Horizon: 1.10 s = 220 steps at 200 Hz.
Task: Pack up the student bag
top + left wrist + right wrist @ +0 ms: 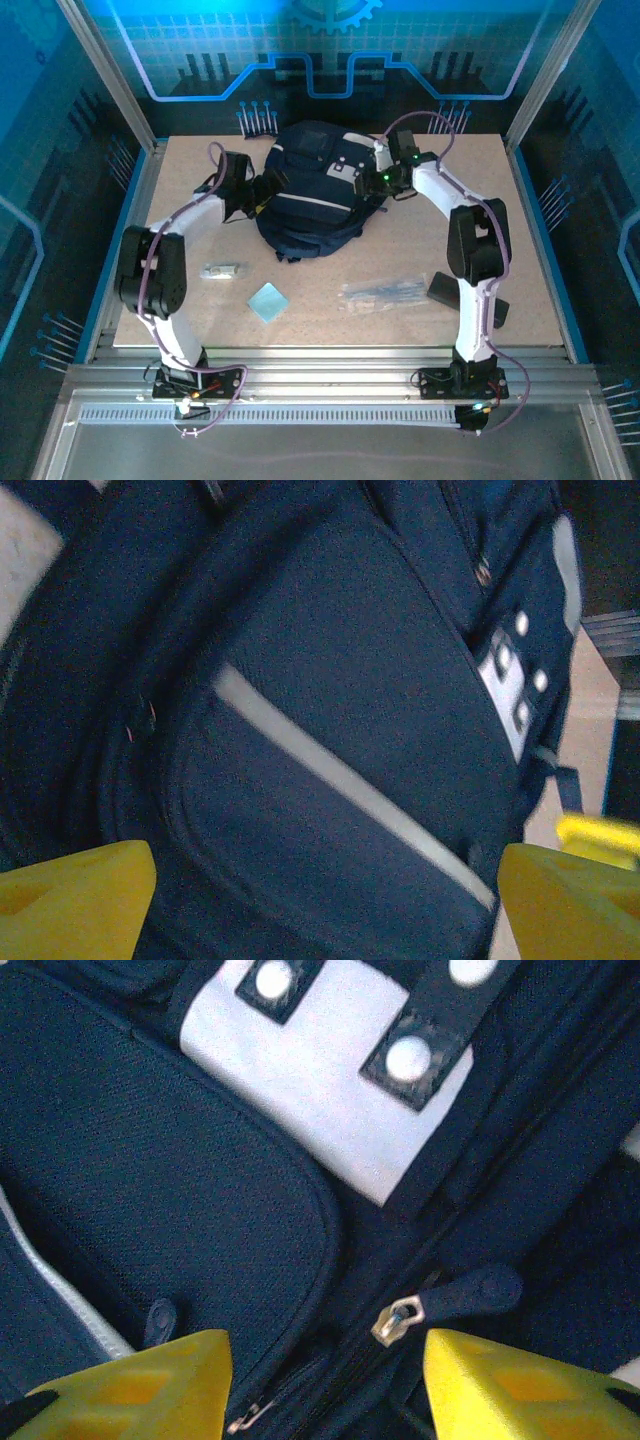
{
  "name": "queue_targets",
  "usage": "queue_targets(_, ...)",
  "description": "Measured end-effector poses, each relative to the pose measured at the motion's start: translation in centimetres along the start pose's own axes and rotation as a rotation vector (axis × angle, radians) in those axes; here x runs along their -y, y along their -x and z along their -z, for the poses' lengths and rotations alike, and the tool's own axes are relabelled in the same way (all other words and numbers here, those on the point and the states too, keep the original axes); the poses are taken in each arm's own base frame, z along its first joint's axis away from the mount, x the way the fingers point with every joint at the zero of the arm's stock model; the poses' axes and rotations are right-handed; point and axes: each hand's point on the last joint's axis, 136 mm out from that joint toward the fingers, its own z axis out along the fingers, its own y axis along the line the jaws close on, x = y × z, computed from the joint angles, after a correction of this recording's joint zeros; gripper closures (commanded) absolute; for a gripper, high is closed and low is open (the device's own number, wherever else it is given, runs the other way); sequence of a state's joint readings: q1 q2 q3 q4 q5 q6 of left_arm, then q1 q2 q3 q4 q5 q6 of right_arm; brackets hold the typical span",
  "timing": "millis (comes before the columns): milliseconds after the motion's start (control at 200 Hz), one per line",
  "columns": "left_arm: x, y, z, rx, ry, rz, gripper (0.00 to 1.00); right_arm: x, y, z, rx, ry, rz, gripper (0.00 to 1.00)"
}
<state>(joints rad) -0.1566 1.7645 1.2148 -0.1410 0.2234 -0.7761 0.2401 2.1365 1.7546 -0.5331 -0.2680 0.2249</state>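
— Two claws out. Where is the large, dark navy, grey-striped fabric student bag (310, 190)?

— At the far middle of the pale wooden table (520, 250), lying flat, and zipped shut as far as I can see. My left claw (320, 900) stands wide against its left flank, holding nothing. My right claw (325, 1385) hangs over the right side with its fingers parted. The small metal zip slider (398, 1320) and its dark fabric pull (470, 1295) lie between them, ungripped.

— Which step is that?

— Opening the student bag, I judge. Nothing looks packed: the pale blue square pad (268, 301), the clear plastic packet (385, 291) and the flat black case (443, 287) lie nearer me.

— And next?

— I'd close the right claw on that pull and draw it along the zip, with the left claw steadying the fabric.
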Motion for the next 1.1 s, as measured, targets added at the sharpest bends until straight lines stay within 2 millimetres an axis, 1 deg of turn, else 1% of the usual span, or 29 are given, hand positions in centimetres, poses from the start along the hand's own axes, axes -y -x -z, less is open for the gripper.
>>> queue_targets(50, 0.7, -1.3, 0.7, -0.014, -0.022, -0.005, 0.1, 0.5, 0.1, -0.4, -0.007, 0.008, -0.002, 0.42)
queue_targets(105, 1.1, -2.6, 0.9, -0.033, -0.043, 0.001, 0.1, 0.9, -0.1, -0.9, -0.021, 0.015, -0.003, 0.41)
queue_targets(165, 1.3, -4.0, 0.5, -0.056, -0.063, 0.015, 0.1, 1.3, -0.6, -1.7, -0.041, 0.017, -0.009, 0.4)
queue_targets(250, 0.7, -5.6, -0.4, -0.088, -0.052, 0.047, 0.1, 1.5, -1.6, -2.7, -0.074, 0.031, -0.021, 0.39)
queue_targets(390, -0.2, -5.8, -2.3, -0.095, -0.041, 0.083, 0.1, 1.2, -2.2, -2.9, -0.076, 0.06, -0.028, 0.39)
queue_targets(470, -0.7, -5.6, -3.4, -0.099, -0.027, 0.094, 0.1, 1.0, -3.2, -2.8, -0.073, 0.081, -0.037, 0.39)
queue_targets(525, -0.9, -5.1, -4.1, -0.093, -0.018, 0.103, 0.1, 0.7, -4.0, -2.4, -0.073, 0.092, -0.048, 0.39)
queue_targets(585, -0.6, -4.1, -4.7, -0.079, -0.021, 0.108, 0.1, 0.3, -4.9, -1.8, -0.078, 0.104, -0.065, 0.39)
queue_targets(745, 0.1, -0.6, -6.6, -0.031, -0.023, 0.098, 0.1, -1.4, -7.5, -0.8, -0.118, 0.14, -0.113, 0.4)
queue_targets(840, 0.4, 1.7, -7.5, 0.0, -0.026, 0.072, 0.1, -3.0, -8.7, -0.7, -0.148, 0.173, -0.126, 0.41)
queue_targets(951, 0.8, 4.1, -8.1, 0.021, -0.024, 0.036, 0.1, -4.7, -9.3, -0.4, -0.16, 0.194, -0.113, 0.41)
queue_targets(1036, 1.1, 5.2, -8.1, 0.023, -0.014, 0.006, 0.1, -5.2, -9.2, 0.6, -0.15, 0.183, -0.099, 0.41)
queue_targets(1101, 1.3, 5.7, -7.8, 0.02, -0.003, -0.017, 0.09, -5.1, -8.5, 1.6, -0.124, 0.167, -0.086, 0.41)
